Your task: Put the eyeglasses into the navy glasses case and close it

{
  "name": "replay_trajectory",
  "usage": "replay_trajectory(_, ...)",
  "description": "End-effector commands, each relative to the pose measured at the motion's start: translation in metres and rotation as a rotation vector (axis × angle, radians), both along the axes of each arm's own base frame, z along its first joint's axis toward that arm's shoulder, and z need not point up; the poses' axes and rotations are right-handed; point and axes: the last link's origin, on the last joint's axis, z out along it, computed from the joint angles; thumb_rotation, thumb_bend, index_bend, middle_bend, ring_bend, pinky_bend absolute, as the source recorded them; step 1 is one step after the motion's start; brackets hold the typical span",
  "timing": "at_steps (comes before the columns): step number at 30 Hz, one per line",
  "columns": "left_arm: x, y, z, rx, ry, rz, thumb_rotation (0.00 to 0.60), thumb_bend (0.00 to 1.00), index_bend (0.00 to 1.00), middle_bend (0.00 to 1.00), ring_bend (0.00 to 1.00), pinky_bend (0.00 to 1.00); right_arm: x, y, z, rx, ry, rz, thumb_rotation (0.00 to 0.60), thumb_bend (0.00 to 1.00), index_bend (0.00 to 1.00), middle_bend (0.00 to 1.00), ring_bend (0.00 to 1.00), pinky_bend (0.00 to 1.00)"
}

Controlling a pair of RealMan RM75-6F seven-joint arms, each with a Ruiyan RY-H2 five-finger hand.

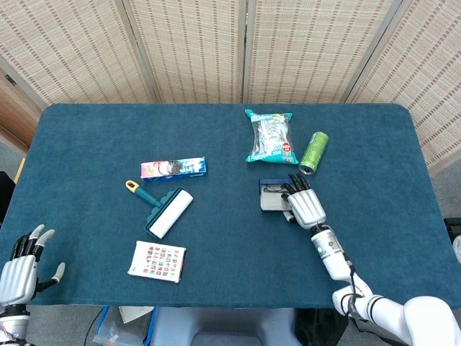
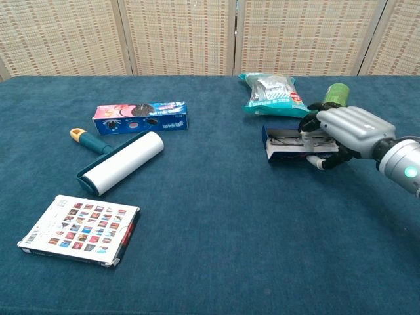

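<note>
My left hand (image 1: 20, 268) sits at the near left corner of the table (image 1: 86, 137), fingers spread and holding nothing, well apart from anything that matters. It has no part in the coming move.

My right hand (image 2: 341, 134) is the one at work. It reaches in from the near right edge and lies over the right end of the navy glasses case (image 2: 285, 146), palm down, fingers (image 2: 314, 118) curled over the far side of that end and the thumb tucked against the near front. I judge it a steadying hold on the case, though how firmly I am pressing I cannot tell.

The case lies open, its long axis running left to right across the table, so it stretches away to my left from the fingers. The eyeglasses (image 2: 289, 137) are already inside, dark frames showing in the tray just left of my fingertips. The raised lid stands along the far long edge, behind the glasses.

So what comes next, as I read it, is moving the open case to the right and toward me, and my fingers lie right beside its right end.

Farther off, just beyond the case, lie a snack bag (image 2: 271, 92) and a green can (image 2: 335, 92).
</note>
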Motion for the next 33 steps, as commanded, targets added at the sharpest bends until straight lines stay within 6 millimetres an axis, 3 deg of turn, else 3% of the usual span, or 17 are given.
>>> replay_trajectory(1,0.001,0.000,-0.001,-0.004,-0.001,-0.005,0.600,0.33,0.14,0.05,0.06,0.00,-0.005,0.017,0.007,0.012,0.001,0.023,0.600,0.45,0.63,0.26,0.00,0.00)
replay_trajectory(17,0.007,-0.002,0.002,-0.002,0.000,-0.027,0.600,0.33,0.14,0.05,0.06,0.00,-0.044,0.107,0.052,0.031,0.016,0.009,0.600,0.45,0.64,0.27,0.00,0.00)
replay_trajectory(20,0.009,-0.002,0.001,-0.006,-0.001,-0.031,0.600,0.33,0.14,0.05,0.06,0.00,-0.048,0.109,0.056,0.020,0.027,0.002,0.600,0.45,0.64,0.27,0.00,0.00)
replay_trajectory(33,0.008,-0.005,0.005,0.000,-0.007,-0.027,0.600,0.33,0.14,0.05,0.06,0.00,-0.045,0.081,0.048,-0.026,0.031,-0.004,0.600,0.45,0.64,0.27,0.00,0.00)
